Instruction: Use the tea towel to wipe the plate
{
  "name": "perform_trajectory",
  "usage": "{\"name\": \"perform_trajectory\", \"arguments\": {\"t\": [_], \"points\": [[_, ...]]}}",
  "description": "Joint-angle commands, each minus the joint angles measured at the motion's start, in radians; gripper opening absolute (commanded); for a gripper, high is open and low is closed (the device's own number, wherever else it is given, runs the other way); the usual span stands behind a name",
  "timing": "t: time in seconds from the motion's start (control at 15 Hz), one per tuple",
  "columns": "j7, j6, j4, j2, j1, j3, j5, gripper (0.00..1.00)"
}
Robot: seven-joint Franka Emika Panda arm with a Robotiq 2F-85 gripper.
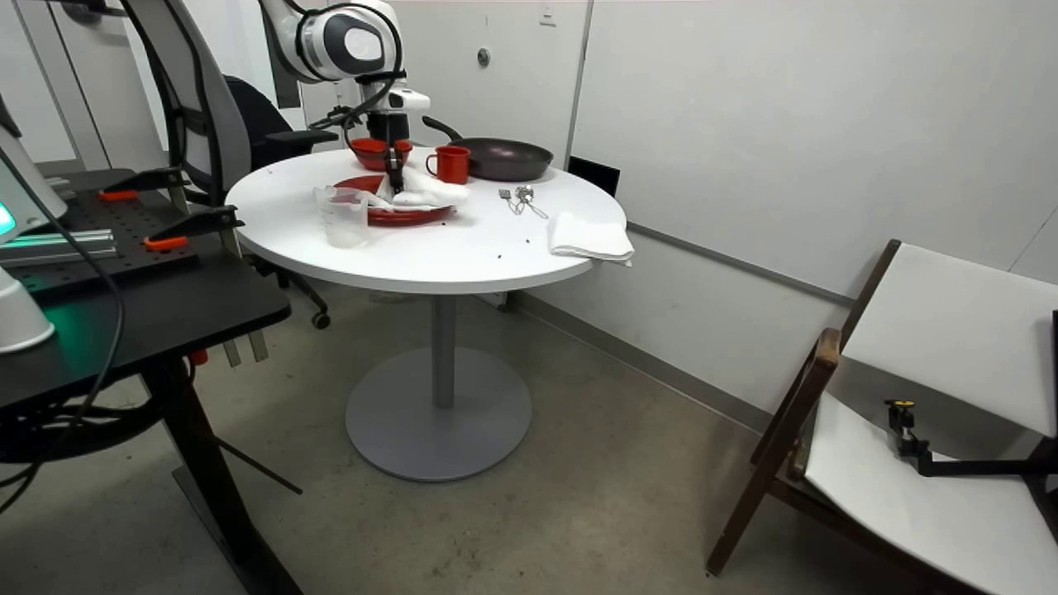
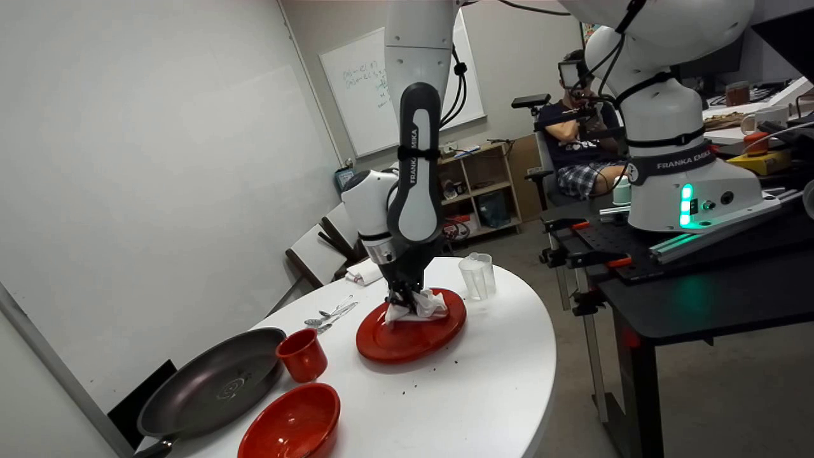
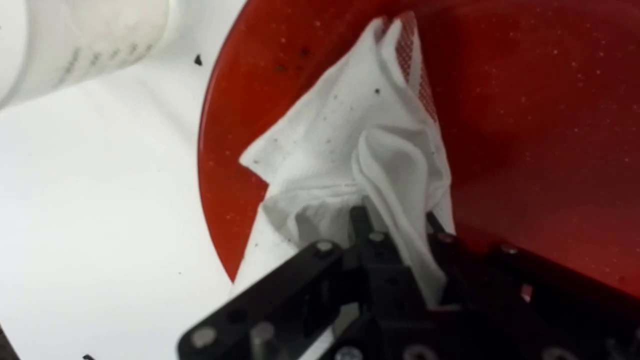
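Note:
The red plate [image 1: 413, 219] lies on the round white table; it also shows in an exterior view [image 2: 407, 348] and in the wrist view [image 3: 530, 130]. A white tea towel [image 1: 434, 192] lies bunched on the plate. It shows in an exterior view [image 2: 431, 305] and, with a red-patterned edge, in the wrist view [image 3: 320, 135]. My gripper [image 3: 395, 217] points down and is shut on a fold of the towel, which sticks up between the fingers. The gripper shows low over the plate in both exterior views [image 1: 395, 186] [image 2: 404, 305]. Dark specks lie on the towel and plate.
A clear plastic cup [image 2: 477, 277] stands close beside the plate. A red mug [image 2: 303, 356], a red bowl [image 2: 292, 423], a dark pan [image 2: 216, 381] and metal utensils [image 2: 332, 318] are around it. A folded white cloth [image 1: 588, 238] lies at the table's edge. Dark crumbs dot the table.

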Motion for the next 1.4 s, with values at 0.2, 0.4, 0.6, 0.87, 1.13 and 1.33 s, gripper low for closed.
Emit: {"name": "perform_trajectory", "arguments": {"t": [0.2,0.4,0.6,0.87,1.13,1.33], "points": [[0.010,0.165,0.020,0.046,0.027,-0.028,-0.013,0.05],[0.000,0.228,0.021,0.067,0.044,-0.044,0.000,0.05],[-0.023,0.275,0.022,0.079,0.043,-0.035,0.019,0.05],[-0.059,0.322,0.029,0.081,0.014,0.022,0.055,0.05],[-0.136,0.336,0.042,0.066,-0.076,0.159,0.107,0.05],[-0.197,0.330,0.059,0.070,-0.123,0.226,0.149,0.05]]}}
